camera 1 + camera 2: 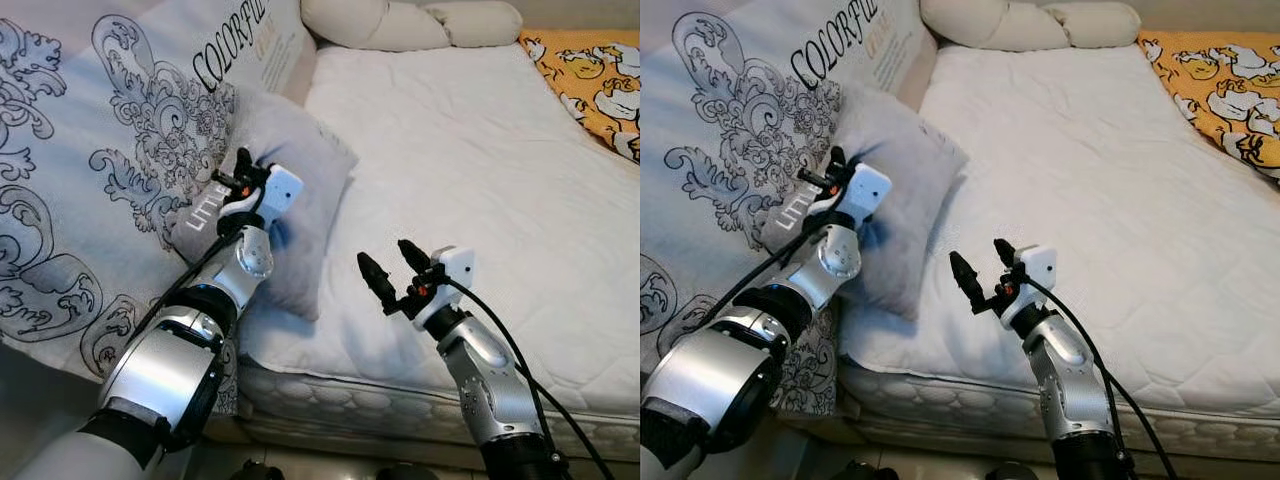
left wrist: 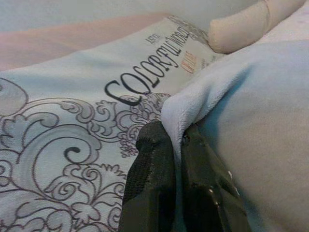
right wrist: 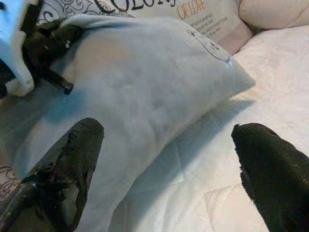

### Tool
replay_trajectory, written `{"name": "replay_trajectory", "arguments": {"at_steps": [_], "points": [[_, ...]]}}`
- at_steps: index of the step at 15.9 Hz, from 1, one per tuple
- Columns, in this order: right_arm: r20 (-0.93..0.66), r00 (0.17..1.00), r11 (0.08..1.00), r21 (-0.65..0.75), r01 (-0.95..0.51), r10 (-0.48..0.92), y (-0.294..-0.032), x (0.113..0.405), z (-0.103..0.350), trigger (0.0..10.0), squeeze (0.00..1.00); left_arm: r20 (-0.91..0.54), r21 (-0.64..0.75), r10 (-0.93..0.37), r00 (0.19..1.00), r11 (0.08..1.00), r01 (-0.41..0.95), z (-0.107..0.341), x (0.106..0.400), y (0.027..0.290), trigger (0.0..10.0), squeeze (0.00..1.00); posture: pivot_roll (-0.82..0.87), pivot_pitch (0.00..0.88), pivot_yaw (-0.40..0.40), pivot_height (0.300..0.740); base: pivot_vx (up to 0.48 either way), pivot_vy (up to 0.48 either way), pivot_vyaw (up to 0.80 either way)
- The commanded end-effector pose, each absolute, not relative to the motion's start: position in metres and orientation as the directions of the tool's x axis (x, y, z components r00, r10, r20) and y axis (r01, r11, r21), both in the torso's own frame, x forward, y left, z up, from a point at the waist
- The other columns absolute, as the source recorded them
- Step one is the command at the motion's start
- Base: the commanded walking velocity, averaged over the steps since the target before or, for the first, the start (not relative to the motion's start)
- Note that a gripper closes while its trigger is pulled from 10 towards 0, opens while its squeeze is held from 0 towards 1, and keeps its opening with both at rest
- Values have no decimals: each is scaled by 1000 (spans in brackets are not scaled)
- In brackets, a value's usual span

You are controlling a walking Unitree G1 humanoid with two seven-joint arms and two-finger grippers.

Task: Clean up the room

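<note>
My left gripper (image 2: 176,145) pinched only a corner of the grey pillow (image 1: 300,190), lying at the mattress (image 1: 480,180) edge; my right gripper (image 1: 395,270) waited spread. Such small hold could slip when lifting.

**Count of things on and beside the bed**

One bed (image 1: 480,180) with a white quilted cover. One grey pillow (image 1: 300,170). One large printed cushion (image 1: 110,150) with scroll patterns and lettering. Two cream bolster rolls (image 1: 370,22) at the head. One orange patterned blanket (image 1: 590,75). Two pincers: left pincer (image 1: 243,170), right pincer (image 1: 392,265).
</note>
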State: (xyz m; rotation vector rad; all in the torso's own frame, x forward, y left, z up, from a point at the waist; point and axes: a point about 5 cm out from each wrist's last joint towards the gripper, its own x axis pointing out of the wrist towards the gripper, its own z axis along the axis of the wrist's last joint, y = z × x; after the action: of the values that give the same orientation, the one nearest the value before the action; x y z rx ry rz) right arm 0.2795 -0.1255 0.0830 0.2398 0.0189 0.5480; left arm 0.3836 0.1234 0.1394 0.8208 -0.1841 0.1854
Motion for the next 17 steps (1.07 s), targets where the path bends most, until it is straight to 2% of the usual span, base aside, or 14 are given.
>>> {"name": "replay_trajectory", "arguments": {"at_steps": [1,2,7,8,9,10,12,13,15,17], "points": [[41,833,806,232,-545,552,-121,275,83,10000,1000,223,714,115,968,656,-243,138,384,130,10000,310,-246,58,90,740,0,0,0],[51,814,786,232,-574,579,-119,271,85,10000,1000,180,708,112,977,675,-207,131,382,130,10000,1000,-254,63,94,740,0,0,0],[85,802,771,232,-593,591,-124,266,89,10000,1000,227,648,150,962,715,-264,141,384,136,10000,1000,-251,37,94,740,0,0,0],[85,805,775,226,-590,588,-125,266,89,10000,1000,246,602,141,959,753,-265,147,385,137,10000,1000,-247,29,93,740,0,0,0],[87,810,780,225,-584,581,-127,266,89,10000,1000,258,551,101,961,802,-232,154,387,133,10000,1000,-239,18,87,740,0,0,0],[95,818,788,224,-573,567,-128,267,90,10000,1000,226,493,16,974,860,-129,156,387,126,10000,1000,-222,1,80,740,0,0,0],[106,863,828,245,-504,494,-135,271,95,10000,1000,195,228,-213,958,959,167,163,379,110,10000,1000,-198,0,69,740,0,0,0],[106,882,845,254,-470,459,-136,275,97,10000,1000,193,54,-248,949,969,242,168,364,116,10000,1000,-193,0,66,740,0,0,0],[103,907,871,252,-422,409,-134,281,105,10000,1000,177,82,-226,958,973,215,165,345,132,10000,1000,-179,0,53,740,0,0,0],[112,920,883,257,-392,376,-133,283,113,10000,1000,175,100,-265,948,963,251,162,327,141,10000,1000,-159,0,22,740,0,0,0]]}}
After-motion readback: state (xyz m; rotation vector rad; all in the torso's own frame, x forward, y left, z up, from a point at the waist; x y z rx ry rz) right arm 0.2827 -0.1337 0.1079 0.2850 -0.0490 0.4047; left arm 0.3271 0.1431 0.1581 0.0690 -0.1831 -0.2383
